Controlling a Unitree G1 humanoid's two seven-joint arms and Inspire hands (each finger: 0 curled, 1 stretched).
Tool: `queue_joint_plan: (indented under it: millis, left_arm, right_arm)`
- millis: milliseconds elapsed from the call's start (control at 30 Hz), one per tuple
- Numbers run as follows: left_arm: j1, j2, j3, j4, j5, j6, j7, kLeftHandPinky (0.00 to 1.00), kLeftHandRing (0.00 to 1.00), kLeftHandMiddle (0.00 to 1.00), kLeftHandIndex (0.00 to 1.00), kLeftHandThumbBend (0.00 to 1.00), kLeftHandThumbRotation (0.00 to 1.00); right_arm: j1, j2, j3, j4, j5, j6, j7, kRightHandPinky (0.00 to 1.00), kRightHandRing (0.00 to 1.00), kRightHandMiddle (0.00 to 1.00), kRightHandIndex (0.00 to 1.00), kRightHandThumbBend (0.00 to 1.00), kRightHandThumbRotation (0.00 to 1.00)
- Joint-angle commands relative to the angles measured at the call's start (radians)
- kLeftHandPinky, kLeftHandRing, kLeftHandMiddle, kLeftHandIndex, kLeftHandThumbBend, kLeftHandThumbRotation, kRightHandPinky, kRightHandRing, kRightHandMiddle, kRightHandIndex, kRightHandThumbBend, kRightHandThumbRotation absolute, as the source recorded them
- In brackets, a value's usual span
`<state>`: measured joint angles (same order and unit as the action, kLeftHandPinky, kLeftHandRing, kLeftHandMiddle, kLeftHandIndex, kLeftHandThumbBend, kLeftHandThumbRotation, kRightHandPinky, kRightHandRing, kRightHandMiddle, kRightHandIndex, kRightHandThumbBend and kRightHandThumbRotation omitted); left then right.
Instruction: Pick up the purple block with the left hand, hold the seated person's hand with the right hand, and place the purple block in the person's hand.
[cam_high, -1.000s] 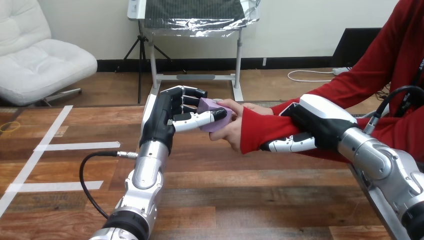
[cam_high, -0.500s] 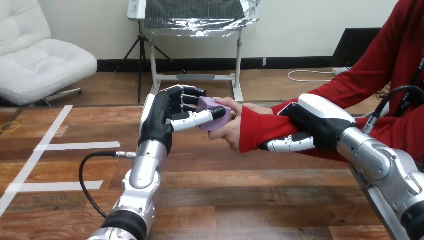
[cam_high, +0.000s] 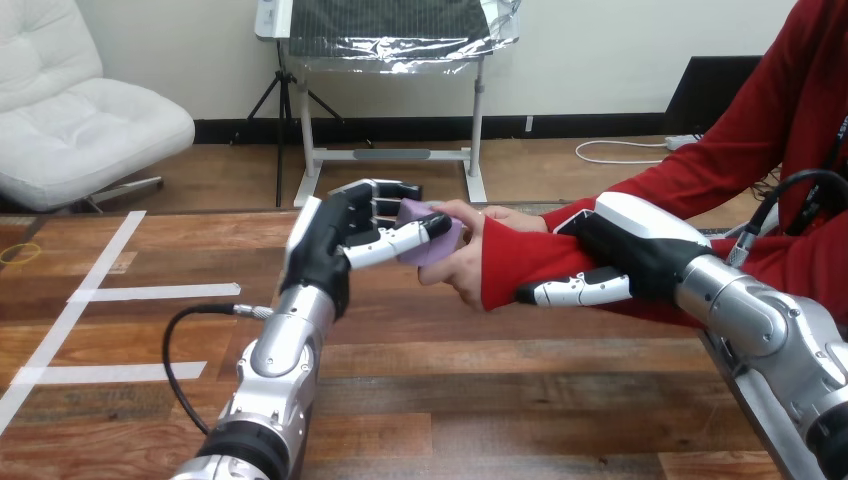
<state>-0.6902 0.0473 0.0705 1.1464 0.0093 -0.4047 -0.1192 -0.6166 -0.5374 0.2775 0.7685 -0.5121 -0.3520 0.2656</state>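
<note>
As the left hand (cam_high: 335, 240) tilts toward three o'clock, still pinching the purple block (cam_high: 430, 254) in the person's hand (cam_high: 463, 272), right hand (cam_high: 640, 250) clamps the forearm (cam_high: 530, 255); release next.

No text, label, number or sign can be read on anything here.

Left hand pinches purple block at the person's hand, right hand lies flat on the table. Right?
No. Head view: the right hand is clasped round the person's forearm, fingers curled under the sleeve, not lying flat. The left hand does pinch the purple block at the person's hand.
</note>
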Motion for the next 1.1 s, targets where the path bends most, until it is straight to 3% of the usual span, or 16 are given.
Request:
queue_joint_plan:
  millis: [0, 400, 700, 1067]
  left_arm:
    - [-0.027, -0.002, -0.006, -0.068, -0.010, -0.008, -0.037, 0.94, 0.89, 0.90, 0.89, 0.78, 0.80]
    - [0.015, 0.021, 0.008, -0.129, -0.026, -0.028, -0.106, 1.00, 0.96, 0.94, 0.92, 0.77, 0.96]
    - [0.057, 0.037, 0.011, -0.194, -0.036, -0.020, -0.156, 1.00, 0.99, 0.97, 0.94, 0.78, 1.00]
    - [0.122, 0.059, -0.003, -0.287, -0.022, -0.034, -0.175, 1.00, 1.00, 0.98, 0.95, 0.81, 1.00]
  right_arm:
    - [-0.070, 0.003, -0.008, -0.096, 0.018, -0.034, 0.001, 0.54, 0.62, 0.64, 0.65, 0.97, 0.82]
    - [-0.041, -0.024, -0.008, -0.140, 0.027, -0.020, 0.070, 0.64, 0.76, 0.76, 0.77, 1.00, 0.98]
    - [-0.018, -0.033, -0.024, -0.176, 0.077, 0.009, 0.154, 0.67, 0.79, 0.79, 0.82, 1.00, 1.00]
    - [0.011, -0.044, -0.038, -0.215, 0.156, 0.078, 0.259, 0.73, 0.85, 0.84, 0.85, 1.00, 0.96]
